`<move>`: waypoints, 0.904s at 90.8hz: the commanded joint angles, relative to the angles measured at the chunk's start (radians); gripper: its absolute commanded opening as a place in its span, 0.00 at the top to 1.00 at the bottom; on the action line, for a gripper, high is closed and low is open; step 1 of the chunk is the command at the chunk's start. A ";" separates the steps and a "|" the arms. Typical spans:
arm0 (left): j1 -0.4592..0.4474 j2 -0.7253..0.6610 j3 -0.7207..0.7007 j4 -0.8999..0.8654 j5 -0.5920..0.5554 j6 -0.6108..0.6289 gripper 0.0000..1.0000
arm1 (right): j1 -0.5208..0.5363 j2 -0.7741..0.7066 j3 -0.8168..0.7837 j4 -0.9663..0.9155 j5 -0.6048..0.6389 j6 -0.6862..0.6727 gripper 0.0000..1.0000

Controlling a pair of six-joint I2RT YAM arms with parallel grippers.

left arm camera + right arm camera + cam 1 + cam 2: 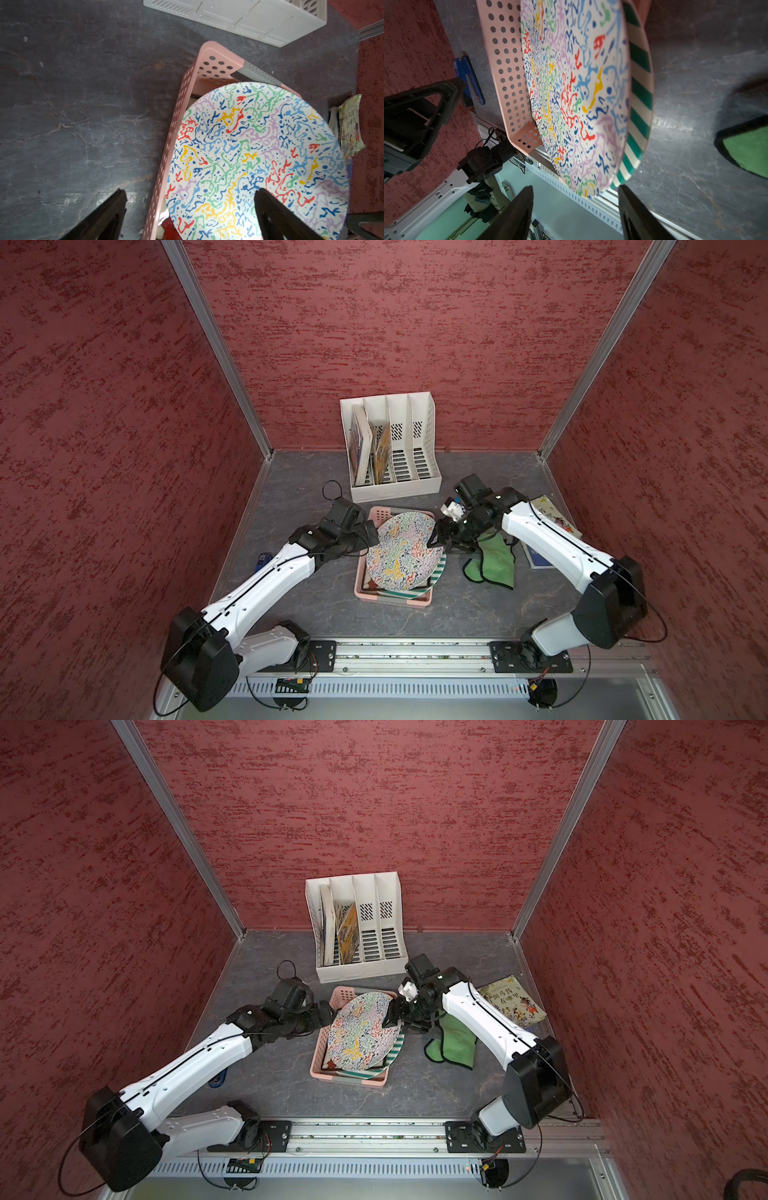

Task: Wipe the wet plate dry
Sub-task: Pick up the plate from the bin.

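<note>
A plate with a many-coloured squiggle pattern lies tilted in a pink basket, resting on a green-striped plate. My left gripper stands open at the plate's left edge. One finger is over the plate and the other is outside the basket wall. At the plate's right rim my right gripper has its jaws apart, with the rim just between the fingertips and touching neither. A green cloth lies crumpled on the table under the right arm, apart from both grippers.
A white file organiser holding books stands behind the basket. Picture books lie at the far right, partly under the right arm. Beside the left arm lies a small blue object. Red walls enclose three sides.
</note>
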 commanded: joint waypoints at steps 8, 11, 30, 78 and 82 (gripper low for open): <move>0.054 0.020 -0.110 0.080 0.116 -0.022 0.16 | 0.024 0.064 0.052 0.109 -0.064 -0.020 0.48; 0.054 0.021 -0.120 0.105 0.131 -0.024 0.16 | 0.026 0.066 0.050 0.124 -0.075 -0.016 0.51; 0.054 0.007 -0.141 0.167 0.160 -0.019 0.16 | 0.036 0.117 0.056 0.123 -0.034 -0.061 0.75; -0.290 0.047 0.317 0.084 -0.119 -0.062 0.14 | -0.069 -0.307 0.174 0.242 0.458 0.143 1.00; -0.353 0.146 0.400 0.099 -0.124 -0.020 0.15 | -0.121 -0.329 0.175 0.202 0.564 0.171 1.00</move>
